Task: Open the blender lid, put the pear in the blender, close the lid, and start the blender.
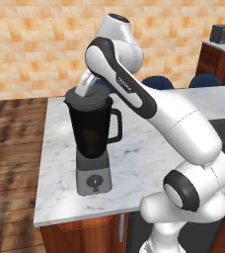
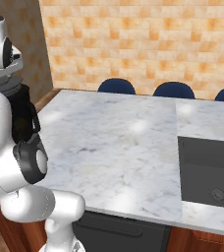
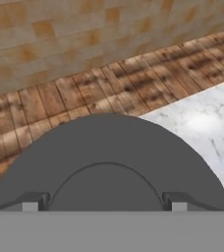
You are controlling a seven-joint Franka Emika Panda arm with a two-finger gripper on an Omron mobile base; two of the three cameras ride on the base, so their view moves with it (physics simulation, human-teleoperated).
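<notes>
The blender (image 1: 93, 143) stands near the left front corner of the marble bench (image 1: 134, 153), its grey base and round front knob facing us, loop handle out to the right. The blender lid (image 1: 87, 99) is held just above the jar's rim, a little off to the side, and the arm reaches over it from the right, hand right down on top of the cap. In the hand view the jaws (image 3: 105, 202) straddle the raised centre knob (image 3: 105, 187), one dark tip on each side of it and close against it, holding it.

Inside the smoky jar there is a yellowish shape low down (image 1: 90, 137), which looks like the pear, though the dark glass blurs it. If that reading is right, the fruit is in and the cap is still being lowered onto the jar, so my call is that the closing step is not yet at its end. What is left is seating the cap, letting go of it and going down to the front knob (image 1: 94, 183) to start the machine.
</notes>
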